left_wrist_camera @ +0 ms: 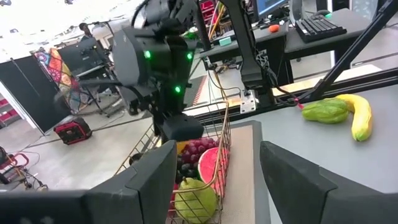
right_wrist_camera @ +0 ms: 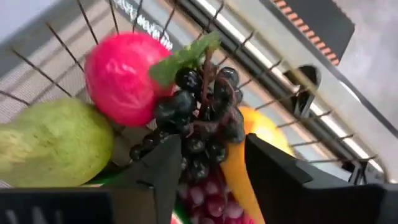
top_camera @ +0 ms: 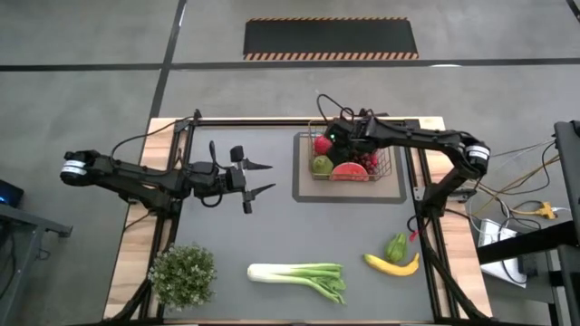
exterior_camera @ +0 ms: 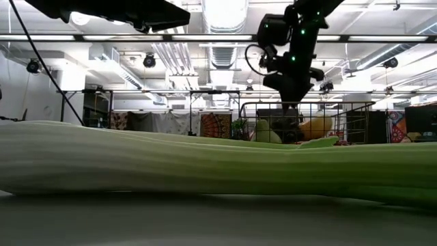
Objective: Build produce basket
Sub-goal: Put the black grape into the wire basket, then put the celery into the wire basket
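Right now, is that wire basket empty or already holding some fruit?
Partly filled: the basket holds grapes, a watermelon slice and other fruit.

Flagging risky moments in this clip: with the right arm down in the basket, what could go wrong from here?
1. The right tool sits open right over the dark grapes in the basket; lifting away could snag the bunch and drag it out.
2. The basket already looks crowded, so the leek, banana and green pepper on the table may not fit.
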Robot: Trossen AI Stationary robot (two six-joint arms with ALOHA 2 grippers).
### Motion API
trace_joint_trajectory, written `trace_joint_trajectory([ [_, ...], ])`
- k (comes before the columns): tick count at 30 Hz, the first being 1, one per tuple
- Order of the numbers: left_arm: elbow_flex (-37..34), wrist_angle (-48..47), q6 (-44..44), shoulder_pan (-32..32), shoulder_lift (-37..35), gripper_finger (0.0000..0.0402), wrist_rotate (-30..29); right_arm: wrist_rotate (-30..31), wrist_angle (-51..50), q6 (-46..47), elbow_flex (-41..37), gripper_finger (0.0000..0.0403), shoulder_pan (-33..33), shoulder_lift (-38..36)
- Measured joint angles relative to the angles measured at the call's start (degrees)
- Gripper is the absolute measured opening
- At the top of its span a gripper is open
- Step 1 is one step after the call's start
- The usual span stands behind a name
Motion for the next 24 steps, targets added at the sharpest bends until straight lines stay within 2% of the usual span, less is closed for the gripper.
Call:
trace_joint_trajectory([
  [7,-0.4,0.0,-4.5,0.0,0.0,0.0212,0.2,-0.4,-0.8,-3.4,3.3,0.0186,0.1,-1.6],
  [13,-1.8,0.0,-10.6,-0.4,0.0,0.0212,5.3,-0.6,-4.9,-4.0,5.5,0.0187,1.8,-4.4],
  [18,-2.0,0.0,-15.0,-2.2,1.8,0.0212,6.3,-3.2,-4.8,-3.4,4.0,0.0187,7.2,-8.6],
  [24,-0.5,0.9,-17.8,-5.1,7.7,0.0212,6.4,-3.2,-4.4,-0.7,1.8,0.0187,17.6,-11.8],
])
